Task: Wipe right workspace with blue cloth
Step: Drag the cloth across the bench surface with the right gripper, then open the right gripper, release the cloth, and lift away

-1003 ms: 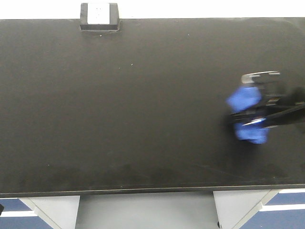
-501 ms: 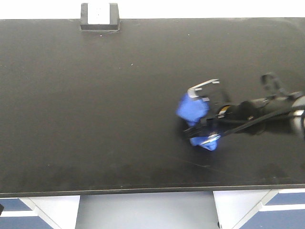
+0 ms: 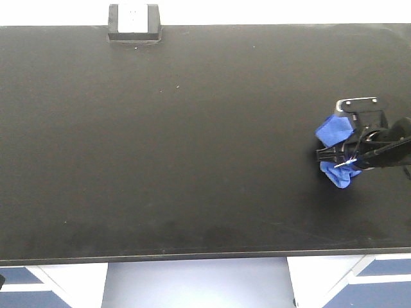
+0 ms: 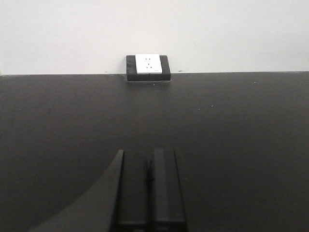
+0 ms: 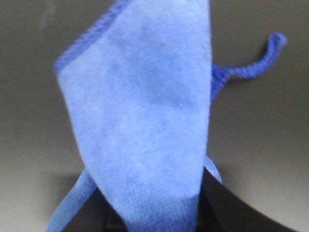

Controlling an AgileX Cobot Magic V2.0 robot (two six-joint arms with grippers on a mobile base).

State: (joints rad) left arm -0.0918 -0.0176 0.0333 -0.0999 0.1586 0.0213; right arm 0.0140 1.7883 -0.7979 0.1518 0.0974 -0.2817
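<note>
The blue cloth [image 3: 336, 146] lies bunched on the black benchtop [image 3: 192, 141] near its right side, pinched in my right gripper [image 3: 334, 153], which reaches in from the right edge. In the right wrist view the blue cloth [image 5: 145, 121] fills the middle and hides the jaws, and its loop tag [image 5: 263, 58] sticks out to the upper right. My left gripper [image 4: 150, 157] hovers over the black benchtop [image 4: 241, 145] with its two dark fingers pressed together and nothing between them. It does not show in the front view.
A small black-framed white socket box [image 3: 133, 22] sits at the bench's back edge, left of centre, also the socket box [image 4: 148, 66] ahead of the left gripper. A white wall runs behind. Grey bench legs [image 3: 70, 282] show below the front edge.
My right gripper dragged the blue cloth leftward toward the bench's middle, then swept it back to the right side, ending close to where it began.
</note>
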